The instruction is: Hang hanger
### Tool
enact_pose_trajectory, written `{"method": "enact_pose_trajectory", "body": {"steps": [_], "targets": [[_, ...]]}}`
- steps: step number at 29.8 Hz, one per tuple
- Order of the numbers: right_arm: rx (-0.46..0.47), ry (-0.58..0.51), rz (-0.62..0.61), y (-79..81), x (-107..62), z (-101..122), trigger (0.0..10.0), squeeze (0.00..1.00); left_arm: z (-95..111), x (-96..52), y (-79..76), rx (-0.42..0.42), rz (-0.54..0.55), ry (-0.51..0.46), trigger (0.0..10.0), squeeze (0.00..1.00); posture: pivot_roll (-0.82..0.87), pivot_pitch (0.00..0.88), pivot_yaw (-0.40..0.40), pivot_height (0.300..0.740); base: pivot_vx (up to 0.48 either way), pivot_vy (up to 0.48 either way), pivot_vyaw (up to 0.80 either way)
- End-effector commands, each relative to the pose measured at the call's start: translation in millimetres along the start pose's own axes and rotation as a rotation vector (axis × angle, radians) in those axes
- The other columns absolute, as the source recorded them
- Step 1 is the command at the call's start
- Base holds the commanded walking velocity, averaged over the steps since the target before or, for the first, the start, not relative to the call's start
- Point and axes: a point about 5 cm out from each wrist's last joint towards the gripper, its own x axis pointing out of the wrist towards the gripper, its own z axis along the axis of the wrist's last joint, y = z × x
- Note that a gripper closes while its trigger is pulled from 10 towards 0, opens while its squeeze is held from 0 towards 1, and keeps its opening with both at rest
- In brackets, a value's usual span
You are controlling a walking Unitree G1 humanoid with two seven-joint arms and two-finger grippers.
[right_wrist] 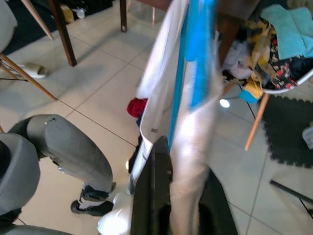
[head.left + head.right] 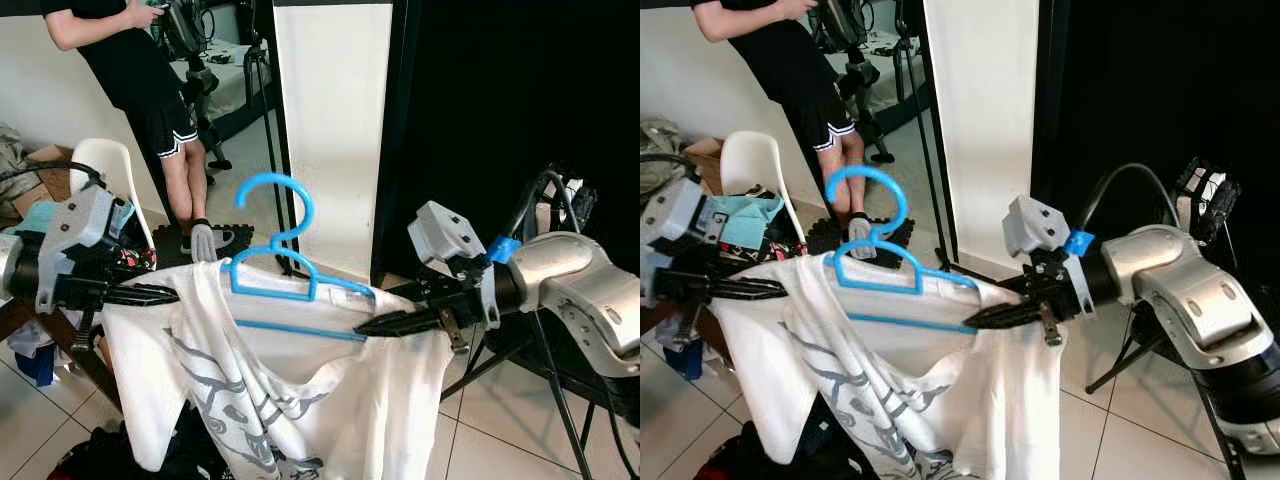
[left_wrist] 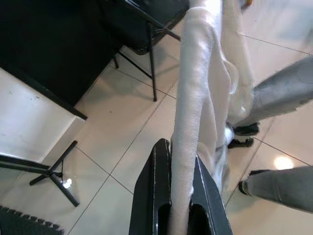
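- A tiled floor, a white panel and a dark backdrop are seen; a person stands behind.
- The blue hanger, carrying a white T-shirt, is held aloft between both arms.
- The left pincer is clamped on one shoulder of the shirt.
- The right pincer is clamped on the other.
- Risk: only fabric may be gripped, so the hanger could slip or tilt out.

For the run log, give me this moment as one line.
left gripper: shut on white T-shirt shoulder | right gripper: shut on other shoulder | blue hanger: inside shirt, not yet hung
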Motion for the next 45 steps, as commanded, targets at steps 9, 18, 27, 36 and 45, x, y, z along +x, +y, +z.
{"method": "enact_pose_trajectory", "body": {"steps": [9, 18, 27, 36, 45], "targets": [[-0.006, 0.01, -0.002, -0.3, 7.3, 0.9, 0.0, 0.0, 6.6, 10.2, 3.6, 0.011, -0.003, -0.078, 10.0, 0.03, -0.11, 0.0, 0.051, 0.736, 0.0, 0.0, 0.0], [0.019, 0.0, -0.025, -1.6, 11.8, -5.4, 0.0, 0.0, 8.9, 11.6, 1.8, -0.058, 0.008, -0.189, 10.0, 1.0, -0.11, 0.0, 0.052, 0.736, 0.0, 0.0, 0.0], [0.107, 0.061, -0.093, -3.8, 6.1, -32.2, 0.0, 0.0, -5.2, -11.7, 3.0, -0.118, 0.109, -0.168, 10.0, 1.0, -0.11, 0.0, 0.053, 0.736, 0.0, 0.0, 0.0], [0.272, 0.116, -0.38, -22.2, -13.6, -77.7, 0.0, 0.0, -22.6, -43.3, 6.5, -0.139, 0.395, -0.165, 10.0, 1.0, -0.11, 0.0, 0.053, 0.736, 0.0, 0.0, 0.0], [0.731, -0.192, -1.066, -33.9, -21.0, -154.2, 10.0, 0.0, -116.6, 39.5, -50.8, -0.596, 0.971, -0.211, 10.0, 0.0, -0.1, 0.0, 0.045, 0.736, 0.0, 0.0, -0.11]]}}
